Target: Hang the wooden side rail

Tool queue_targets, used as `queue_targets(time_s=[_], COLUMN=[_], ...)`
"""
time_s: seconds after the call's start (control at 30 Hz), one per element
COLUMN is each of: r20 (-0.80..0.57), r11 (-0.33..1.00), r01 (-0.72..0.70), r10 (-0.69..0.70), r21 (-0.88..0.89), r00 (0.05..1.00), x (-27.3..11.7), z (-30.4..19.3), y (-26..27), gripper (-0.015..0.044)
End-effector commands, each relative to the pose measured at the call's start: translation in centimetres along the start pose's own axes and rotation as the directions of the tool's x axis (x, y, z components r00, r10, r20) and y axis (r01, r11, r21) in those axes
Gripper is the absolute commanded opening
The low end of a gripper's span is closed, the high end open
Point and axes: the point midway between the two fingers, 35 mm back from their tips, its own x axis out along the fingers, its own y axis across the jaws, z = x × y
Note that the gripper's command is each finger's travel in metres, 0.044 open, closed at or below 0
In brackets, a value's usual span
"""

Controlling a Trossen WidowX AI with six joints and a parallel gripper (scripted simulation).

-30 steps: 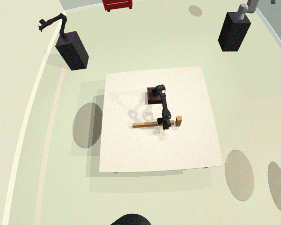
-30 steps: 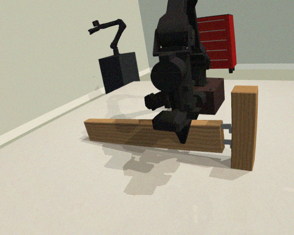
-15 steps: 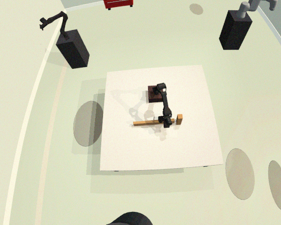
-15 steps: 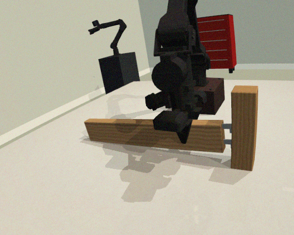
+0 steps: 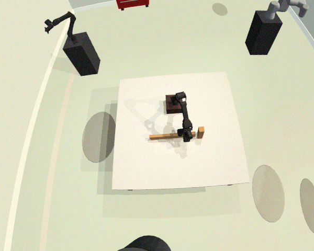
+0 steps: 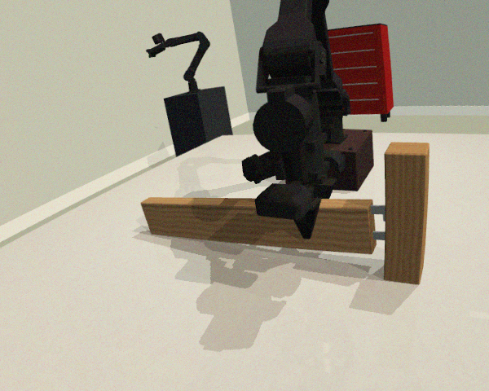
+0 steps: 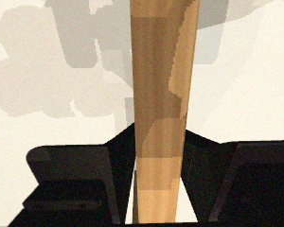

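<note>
Top view: right of centre, the black tool [image 5: 187, 135] [image 6: 307, 218] [image 7: 150, 126] grips the long brown wooden rail [image 5: 162, 136] [image 6: 202, 218] [image 7: 158, 85] over the white table [image 5: 141, 167] [image 6: 110, 319] [image 7: 256, 104].

Exterior view: at centre right, grey steel hooks [image 6: 377, 235] reach from the rail to the upright wooden post [image 6: 404, 218]; their tips are hidden.

Wrist view: the rail runs from top to bottom centre, pinched between dark fingers.

The rail [image 5: 164, 135] [image 6: 194, 217] [image 7: 156, 95] looks like smooth, matt wood with fine grain along its sides, and the post [image 5: 200, 133] [image 6: 404, 214] shows similar wood, its grain upright. The hooks [image 6: 378, 235] look like dull grey metal. The gripper [image 5: 187, 135] [image 6: 306, 227] [image 7: 150, 126] has a dark, matt finish.
</note>
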Motion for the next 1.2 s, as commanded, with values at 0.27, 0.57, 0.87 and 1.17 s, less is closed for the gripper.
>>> queue_targets(time_s=[0.27, 0.57, 0.87, 1.17], r20=[-0.004, -0.004, -0.004, -0.004], r11=[1.0, 1.0, 1.0, 1.0], r01=[-0.009, -0.009, -0.009, -0.009], r10=[0.009, 0.009, 0.009, 0.009], r21=[0.003, 0.003, 0.003, 0.003], r00=[1.0, 1.0, 1.0, 1.0], x=[-0.18, -0.14, -0.12, -0.16], z=[-0.28, -0.38, -0.47, -0.57], y=[0.31, 0.22, 0.12, 0.05], gripper=[0.0, 0.0, 0.0, 0.0])
